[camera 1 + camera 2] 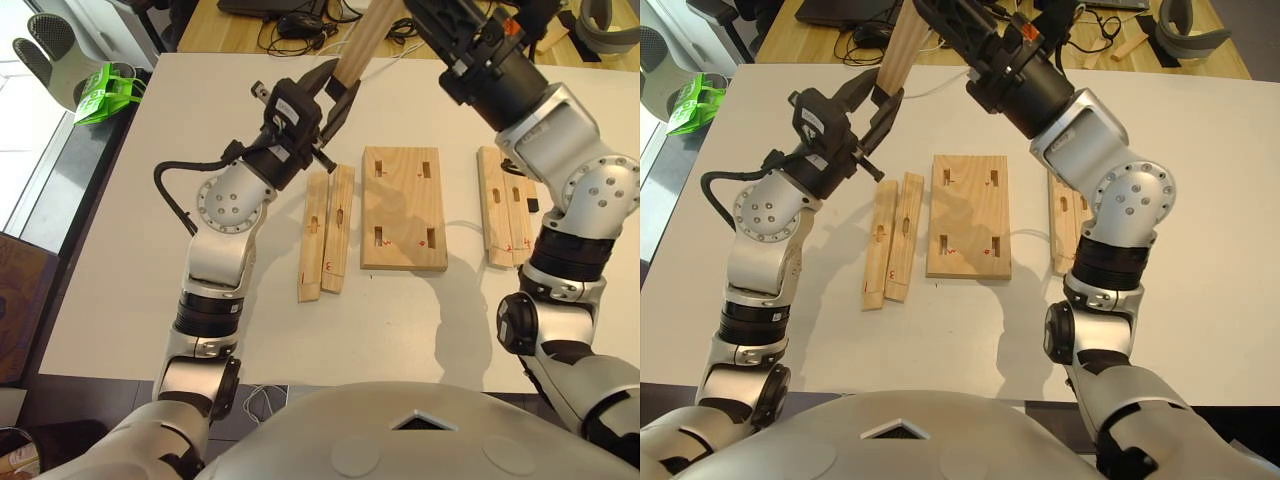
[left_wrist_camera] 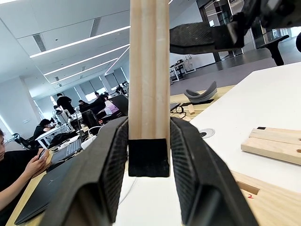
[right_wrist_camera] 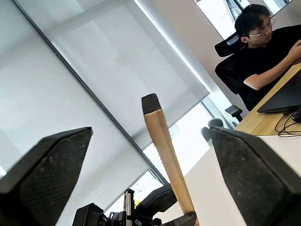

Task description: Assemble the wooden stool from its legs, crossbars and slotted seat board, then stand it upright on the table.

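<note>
1. Above the white desk (image 1: 200, 120), left claw (image 1: 338, 88) pinches a tilted pale wooden crossbar (image 1: 372, 30).
2. Right claw (image 3: 150, 160) is spread wide near its top.
3. Slotted wooden seat board (image 1: 403, 208) lies flat, paired wooden bars (image 1: 326, 232) at its 3 and 9 o'clock.

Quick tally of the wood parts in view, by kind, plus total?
Slotted seat board: 1
Slotted bars lying flat: 4, two on each side of the board
Black-tipped stick held in left gripper: 1
Total: 6

Seat board (image 1: 403, 208) flat, crossbar (image 1: 365, 40) raised, apparently tilted
</note>
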`<state>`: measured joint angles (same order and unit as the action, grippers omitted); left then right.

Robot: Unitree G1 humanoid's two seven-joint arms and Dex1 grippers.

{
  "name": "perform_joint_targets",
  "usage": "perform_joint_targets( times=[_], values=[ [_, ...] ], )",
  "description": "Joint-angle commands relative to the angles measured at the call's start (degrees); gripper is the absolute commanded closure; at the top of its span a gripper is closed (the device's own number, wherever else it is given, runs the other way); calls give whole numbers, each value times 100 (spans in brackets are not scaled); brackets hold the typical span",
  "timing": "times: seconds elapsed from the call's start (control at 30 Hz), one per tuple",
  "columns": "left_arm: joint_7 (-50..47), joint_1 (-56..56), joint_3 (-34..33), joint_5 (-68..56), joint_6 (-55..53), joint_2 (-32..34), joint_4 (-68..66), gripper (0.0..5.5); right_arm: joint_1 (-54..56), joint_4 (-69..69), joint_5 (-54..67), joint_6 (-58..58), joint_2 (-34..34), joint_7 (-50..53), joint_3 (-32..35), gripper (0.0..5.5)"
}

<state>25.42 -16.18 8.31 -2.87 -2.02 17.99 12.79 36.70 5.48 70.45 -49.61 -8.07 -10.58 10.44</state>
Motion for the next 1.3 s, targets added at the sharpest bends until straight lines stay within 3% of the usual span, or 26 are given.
perform_joint_targets(
  times=[0.03,0.73,0.93,0.97,1.3],
  values=[
    [159,-31,47,15,64,77,101,421,253,-319,-439,240,-3,-166,-62,122],
    [238,-37,20,57,36,41,94,421,131,-123,-1014,456,377,-316,-111,490],
    [123,-97,-3,150,69,-27,58,421,94,-13,-889,533,582,-219,42,508],
    [90,-121,-11,179,92,-39,48,384,74,27,-894,615,656,-148,95,508],
    [-388,-135,-137,1002,449,244,-448,237,-76,209,-1389,1786,616,778,954,511]
  ],
)
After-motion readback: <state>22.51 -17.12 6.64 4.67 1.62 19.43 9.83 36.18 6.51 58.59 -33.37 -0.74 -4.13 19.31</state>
